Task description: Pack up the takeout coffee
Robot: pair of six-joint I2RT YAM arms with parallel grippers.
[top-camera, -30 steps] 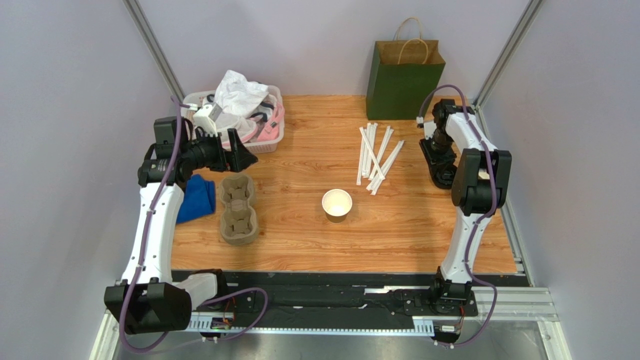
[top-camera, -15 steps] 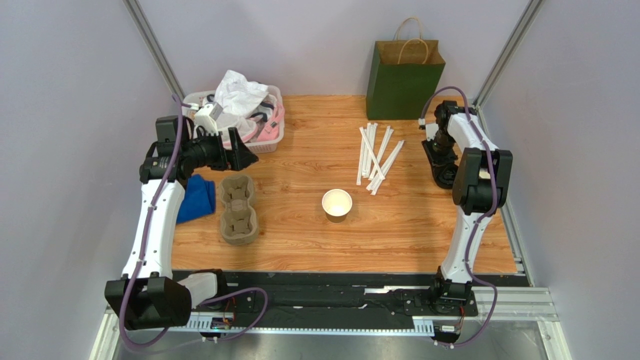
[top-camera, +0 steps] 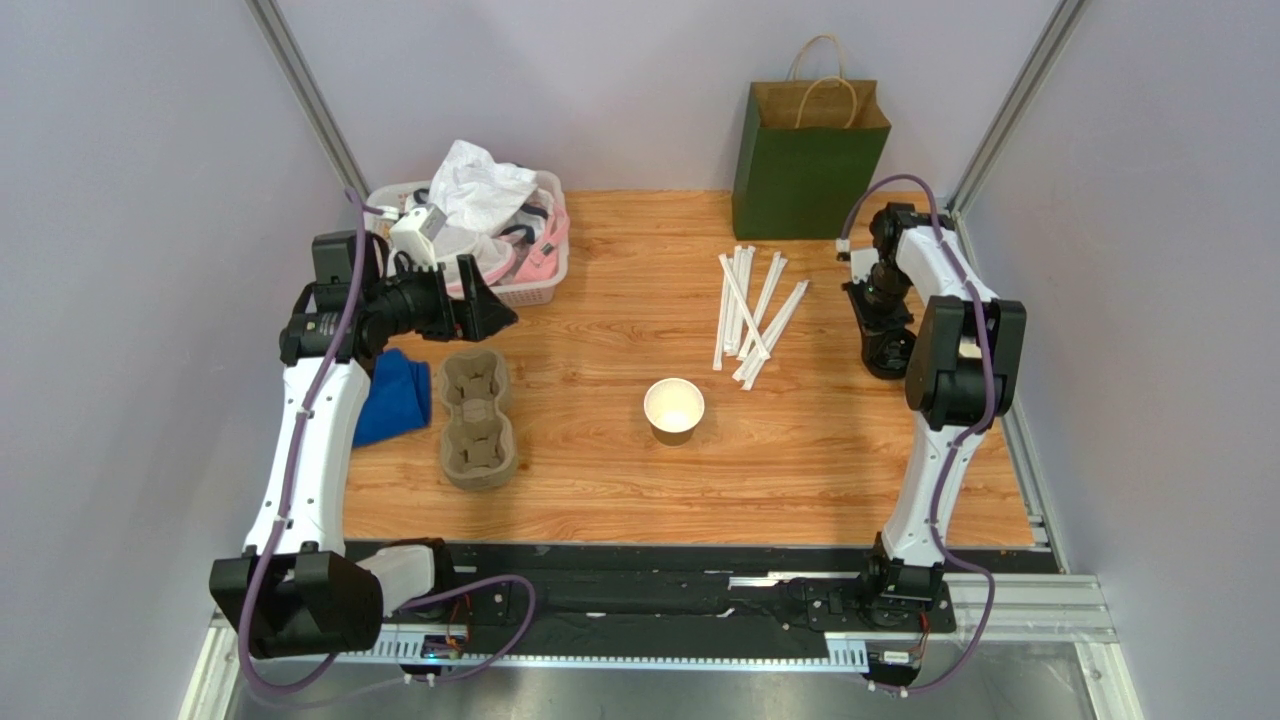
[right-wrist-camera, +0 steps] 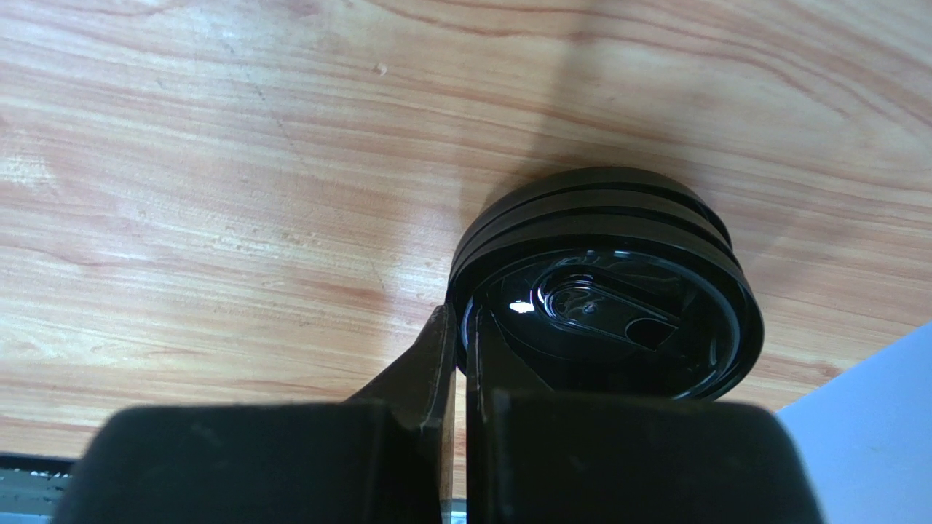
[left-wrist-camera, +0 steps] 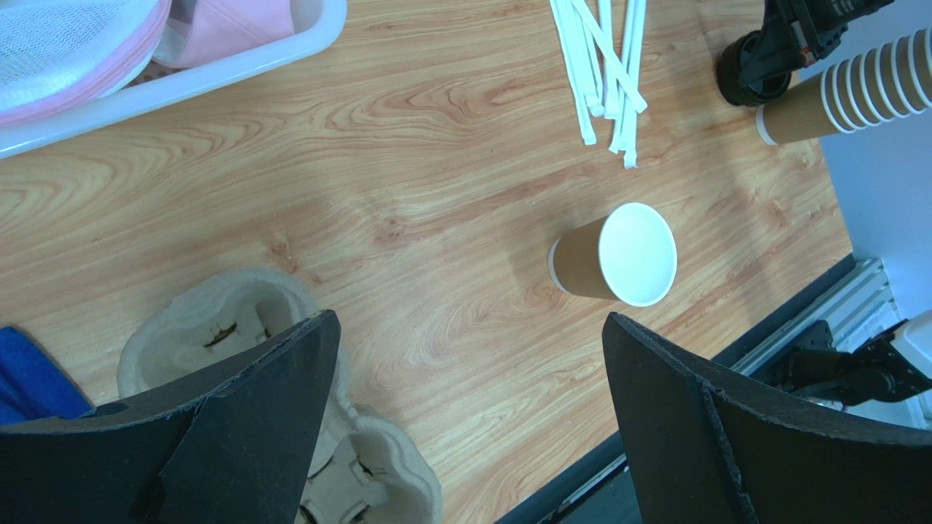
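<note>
The takeout coffee cup (top-camera: pixel 673 408) is a brown kraft-paper cup, upright at the table's middle with its white inside showing and no lid on it; the left wrist view shows the cup (left-wrist-camera: pixel 613 257) too. A stack of black plastic lids (right-wrist-camera: pixel 613 295) sits near the right table edge. My right gripper (right-wrist-camera: pixel 462 328) is shut on the rim of the top lid, one finger inside and one outside. From above, the right gripper (top-camera: pixel 887 342) reaches down onto the lids. My left gripper (left-wrist-camera: pixel 470 328) hangs open and empty above the cup carriers (top-camera: pixel 476 420).
White wrapped straws (top-camera: pixel 751 315) lie between the cup and the right arm. A green paper bag (top-camera: pixel 809 150) stands at the back. A white basket (top-camera: pixel 489 240) with cloths is at back left, with a blue cloth (top-camera: pixel 394 393) beside the carriers. Stacked paper cups (left-wrist-camera: pixel 853 93) lie by the lids.
My right gripper has closed from partly open until its fingers pinch the top lid's rim. The left arm and the cup have stayed in place.
</note>
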